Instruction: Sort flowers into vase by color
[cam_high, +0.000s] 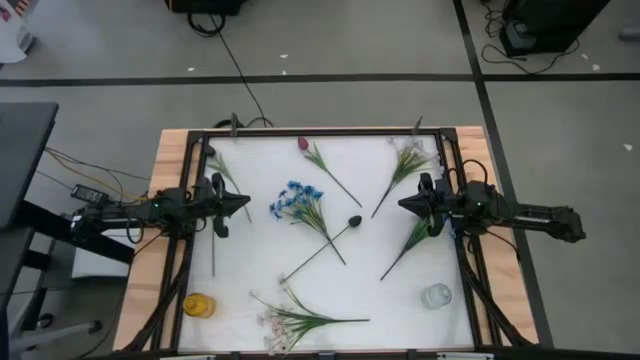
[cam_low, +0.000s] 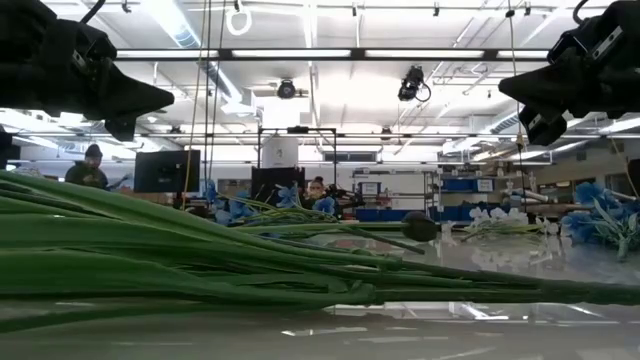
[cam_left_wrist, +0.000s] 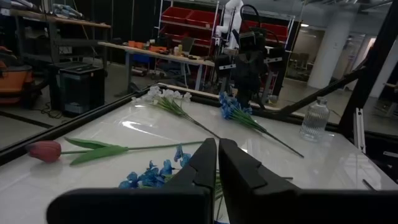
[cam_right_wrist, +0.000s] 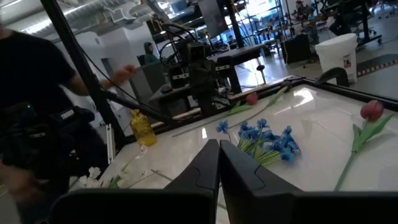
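Judged stage: sorting not begun; no stem is in a vase, and both arms hover with nothing held. Left gripper (cam_high: 247, 203), at the table's left edge, has its jaws closed and empty. The yellow vase (cam_high: 198, 305) stands at the near left corner. Flowers lie loose on the table: a blue bunch (cam_high: 297, 204) just right of the left jaws, a red tulip (cam_high: 303, 144) at the far edge, a white spray (cam_high: 283, 322) near the front. Right gripper (cam_high: 403, 205), at the right edge, is closed and empty; a clear vase (cam_high: 436, 296) stands near right. Next move calls for opening jaws and descending onto a stem.
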